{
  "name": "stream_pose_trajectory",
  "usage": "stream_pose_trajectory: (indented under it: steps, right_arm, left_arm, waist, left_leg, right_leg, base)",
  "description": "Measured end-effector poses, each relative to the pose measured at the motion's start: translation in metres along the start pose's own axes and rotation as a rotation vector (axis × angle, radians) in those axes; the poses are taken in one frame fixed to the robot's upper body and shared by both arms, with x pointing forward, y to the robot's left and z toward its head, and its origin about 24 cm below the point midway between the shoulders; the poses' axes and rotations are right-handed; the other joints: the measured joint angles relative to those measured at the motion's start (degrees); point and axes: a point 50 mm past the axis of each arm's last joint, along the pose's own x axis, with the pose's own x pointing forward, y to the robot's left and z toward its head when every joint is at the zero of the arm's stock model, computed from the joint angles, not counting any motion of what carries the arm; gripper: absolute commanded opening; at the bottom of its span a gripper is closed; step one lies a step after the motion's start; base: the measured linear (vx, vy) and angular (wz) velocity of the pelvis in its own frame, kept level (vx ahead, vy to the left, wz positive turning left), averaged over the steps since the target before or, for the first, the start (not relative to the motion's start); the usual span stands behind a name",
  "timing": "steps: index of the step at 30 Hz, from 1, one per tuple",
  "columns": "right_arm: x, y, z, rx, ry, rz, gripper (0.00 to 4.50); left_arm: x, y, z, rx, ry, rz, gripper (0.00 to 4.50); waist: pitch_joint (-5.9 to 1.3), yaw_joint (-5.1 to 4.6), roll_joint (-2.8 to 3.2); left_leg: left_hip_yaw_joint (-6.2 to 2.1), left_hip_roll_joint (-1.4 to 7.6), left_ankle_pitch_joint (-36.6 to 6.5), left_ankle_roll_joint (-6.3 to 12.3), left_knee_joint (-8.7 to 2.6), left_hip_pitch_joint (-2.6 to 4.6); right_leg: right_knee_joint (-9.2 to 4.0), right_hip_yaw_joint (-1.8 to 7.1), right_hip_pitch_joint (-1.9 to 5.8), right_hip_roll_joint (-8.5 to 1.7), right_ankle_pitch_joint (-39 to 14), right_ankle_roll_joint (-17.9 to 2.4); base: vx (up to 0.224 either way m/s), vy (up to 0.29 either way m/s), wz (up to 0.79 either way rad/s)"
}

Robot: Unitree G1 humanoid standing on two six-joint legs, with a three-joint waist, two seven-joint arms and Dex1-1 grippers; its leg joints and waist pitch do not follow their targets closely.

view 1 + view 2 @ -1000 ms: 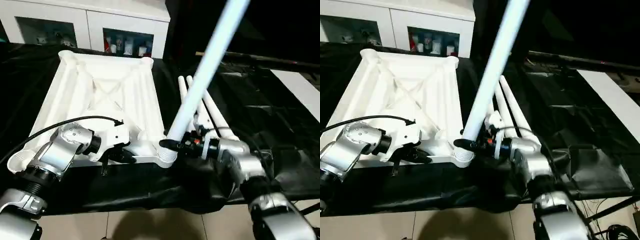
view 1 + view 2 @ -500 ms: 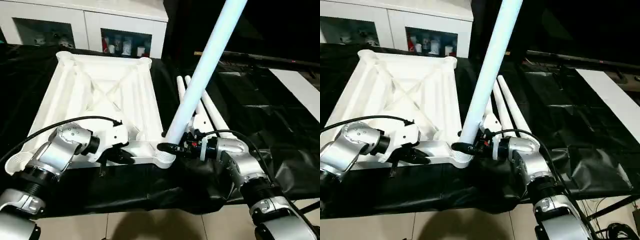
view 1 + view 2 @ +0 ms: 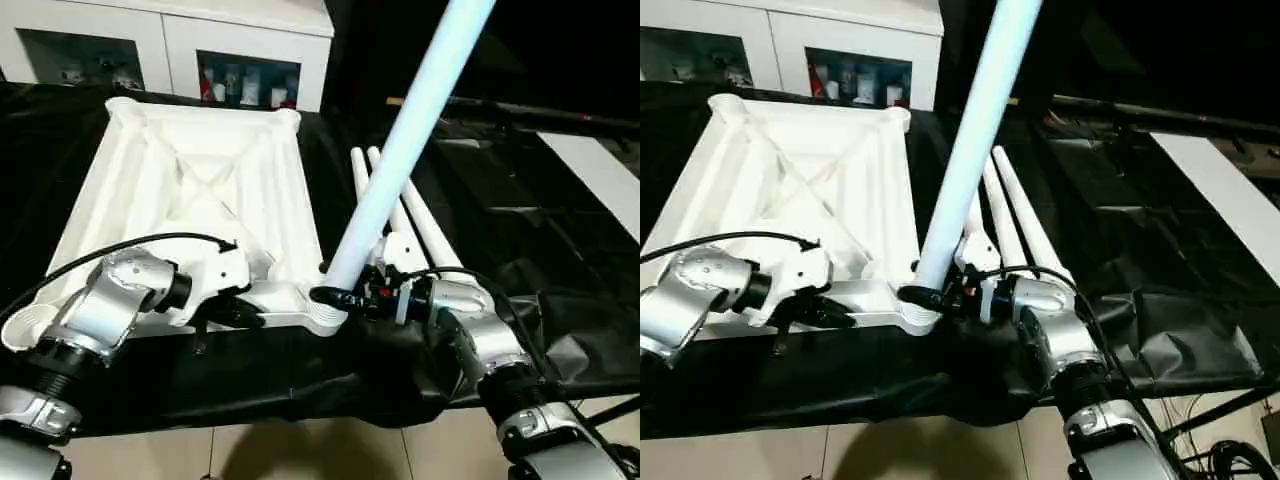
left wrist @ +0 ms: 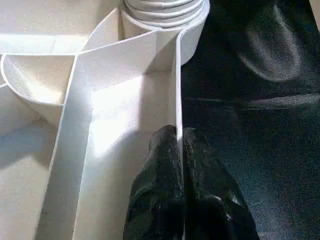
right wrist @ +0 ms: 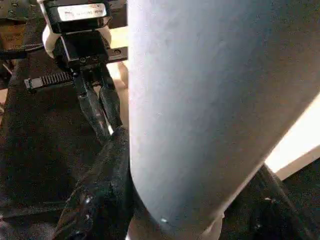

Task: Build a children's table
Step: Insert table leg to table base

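Both grip: left end effector (image 4: pixel 179 145) pinches tabletop (image 3: pixel 200 190) rim; right end effector (image 3: pixel 335 296) clasps leg (image 3: pixel 400 160).

Upright leg (image 3: pixel 400 160): upper end cut off by head views' top edge; foot hidden behind right end effector (image 3: pixel 335 296) at near-right corner socket (image 3: pixel 322 316).
Tabletop (image 3: pixel 190 190): near edge partly hidden behind left forearm (image 3: pixel 110 305); near-left socket partly covered too.
Three spare legs (image 3: pixel 1015 225) near bench's right side: lower ends hidden behind right wrist.
Cabinet (image 3: pixel 250 80) contents behind glass: too small to tell.
Left end effector (image 4: pixel 178 150): fingers cut off by wrist view's edge.
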Motion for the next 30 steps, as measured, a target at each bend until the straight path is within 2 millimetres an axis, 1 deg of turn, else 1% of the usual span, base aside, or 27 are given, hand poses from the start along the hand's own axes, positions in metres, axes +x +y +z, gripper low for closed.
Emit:
stream_pose_trajectory:
  steps: [3,6,8,13,19,26,30]
  right_arm:
    - [0.001,0.000,0.001,-0.008,-0.002,-0.001,1.86]
    - [0.003,0.000,0.002,-0.027,-0.002,-0.001,1.86]
    - [0.004,0.000,0.002,-0.029,-0.004,-0.004,1.86]
    - [0.005,0.000,0.003,-0.042,-0.005,-0.003,1.86]
    - [0.005,-0.001,0.004,-0.066,0.002,0.031,1.86]
    - [0.004,-0.002,0.008,-0.108,0.028,0.125,1.86]
    - [0.005,-0.001,0.010,-0.129,0.039,0.183,1.87]
  left_arm:
    - [-0.001,0.000,0.000,0.007,0.002,0.003,0.00]
    - [-0.001,0.000,0.001,0.031,0.008,0.007,0.00]
    - [-0.001,0.001,0.001,0.049,0.010,0.015,0.00]
    - [-0.001,0.002,0.001,0.077,0.009,0.023,0.00]
    - [-0.002,0.003,-0.001,0.103,0.013,-0.005,0.00]
    - [-0.007,0.004,-0.003,0.146,0.020,-0.066,0.00]
    - [-0.012,0.005,-0.004,0.168,0.035,-0.092,0.00]
  waist:
    - [0.14,-0.17,0.07]
    - [0.24,-0.57,0.32]
    - [0.32,-0.84,0.44]
    - [0.50,-0.98,0.78]
    - [0.53,-1.07,1.44]
    - [0.42,-1.30,1.44]
    - [0.26,-1.80,1.33]
  left_leg:
    - [-0.02,-0.02,0.00,0.00,-0.14,0.00]
    - [-0.04,-0.14,0.00,0.00,-0.54,-0.01]
    - [-0.04,-0.17,0.00,0.00,-0.54,-0.02]
    - [-0.05,-0.22,0.00,0.00,-0.54,-0.02]
    - [-0.05,-0.35,0.00,0.00,-0.54,-0.02]
    - [-0.04,-0.41,0.00,0.01,-0.54,0.00]
    - [-0.07,-0.37,0.00,0.01,-0.54,0.00]
  right_leg:
    - [-0.19,0.00,0.00,0.00,-0.01,0.00]
    - [-0.64,0.00,0.00,0.00,0.00,0.00]
    - [-0.66,0.03,-0.01,0.00,0.00,0.00]
    - [-0.70,0.14,-0.10,0.00,0.00,0.00]
    - [-0.71,0.35,-0.17,0.00,0.00,0.00]
    - [-0.50,0.43,-0.14,0.02,0.14,-0.22]
    - [-0.40,0.43,-0.08,0.08,0.28,-0.56]
  base:
    - [0.000,0.000,0.00]
    - [0.000,0.000,0.00]
    - [0.000,0.000,0.00]
    - [0.000,0.000,0.00]
    - [0.000,0.000,0.00]
    - [0.000,0.000,0.00]
    - [0.000,0.000,0.00]
